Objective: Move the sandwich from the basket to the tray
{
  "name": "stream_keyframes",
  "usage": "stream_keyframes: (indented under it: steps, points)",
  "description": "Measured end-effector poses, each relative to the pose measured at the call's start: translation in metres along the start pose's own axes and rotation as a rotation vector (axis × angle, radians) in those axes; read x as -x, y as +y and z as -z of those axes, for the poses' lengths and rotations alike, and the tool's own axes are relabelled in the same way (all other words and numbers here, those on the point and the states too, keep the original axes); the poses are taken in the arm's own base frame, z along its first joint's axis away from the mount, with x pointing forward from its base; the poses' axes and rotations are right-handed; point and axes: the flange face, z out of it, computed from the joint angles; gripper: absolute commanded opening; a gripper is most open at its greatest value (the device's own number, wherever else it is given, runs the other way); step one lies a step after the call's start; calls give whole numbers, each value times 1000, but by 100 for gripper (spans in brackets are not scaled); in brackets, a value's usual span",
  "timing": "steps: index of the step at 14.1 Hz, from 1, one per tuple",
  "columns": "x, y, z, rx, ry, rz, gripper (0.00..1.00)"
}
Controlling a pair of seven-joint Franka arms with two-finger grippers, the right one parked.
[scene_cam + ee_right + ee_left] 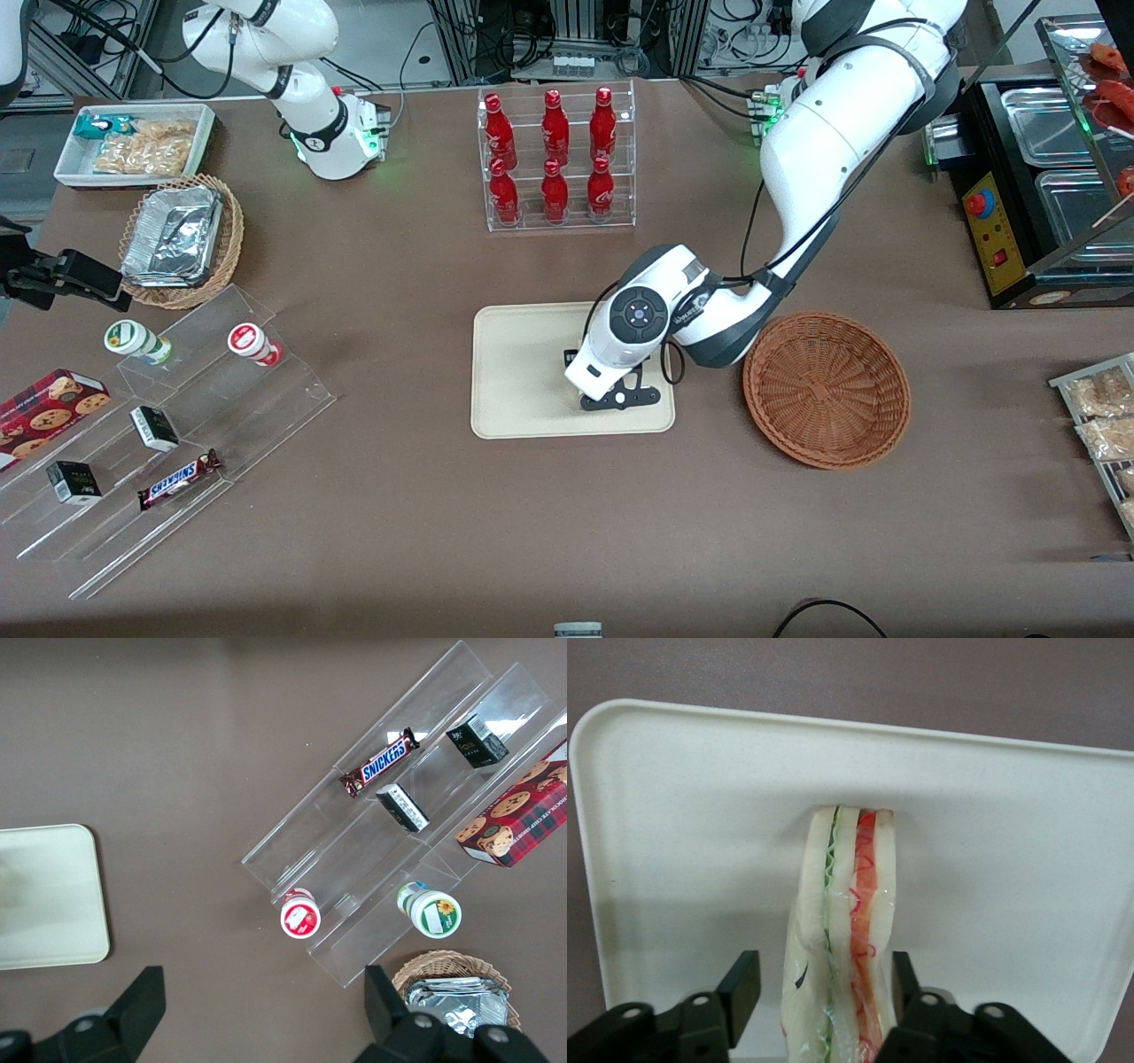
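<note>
The sandwich (843, 904) is a wedge of white bread in clear wrap with green and red-orange filling. It stands on its edge on the cream-beige tray (691, 815), between the fingers of my left gripper (826, 985). The gripper is open: one finger (742, 988) stands clear of the wrap, the other (904, 979) is at the wrap's side. In the front view the gripper (613, 390) hangs low over the tray (518, 372) at the end nearest the basket, and its hand hides the sandwich. The round reddish-brown basket (826, 388) beside the tray is empty.
A clear rack of red bottles (555, 159) stands farther from the front camera than the tray. Toward the parked arm's end are clear stepped shelves with snacks (177, 416), a tan basket with foil containers (177, 239) and a white bin of packets (133, 146).
</note>
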Motion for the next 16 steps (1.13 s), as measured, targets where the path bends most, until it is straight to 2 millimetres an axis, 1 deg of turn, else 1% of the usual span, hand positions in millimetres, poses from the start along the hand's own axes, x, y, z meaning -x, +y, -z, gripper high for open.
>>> stream_keyframes:
  steps: [3,4,5,6,7,9,10,12,14,16]
  points:
    - [-8,-4,1,6,16,16,100]
    - [-13,-7,5,5,29,22,100]
    - [-20,-10,13,5,52,27,100]
    - [-27,-13,26,6,79,35,100]
    - [-35,-19,44,6,112,47,100]
    - [-49,-40,88,-17,165,82,100]
    - [-57,-57,113,-36,180,106,100]
    - [-75,-105,158,-82,182,113,100]
    - [-89,-159,190,-113,138,88,100]
    - [-96,-205,218,-110,85,52,100]
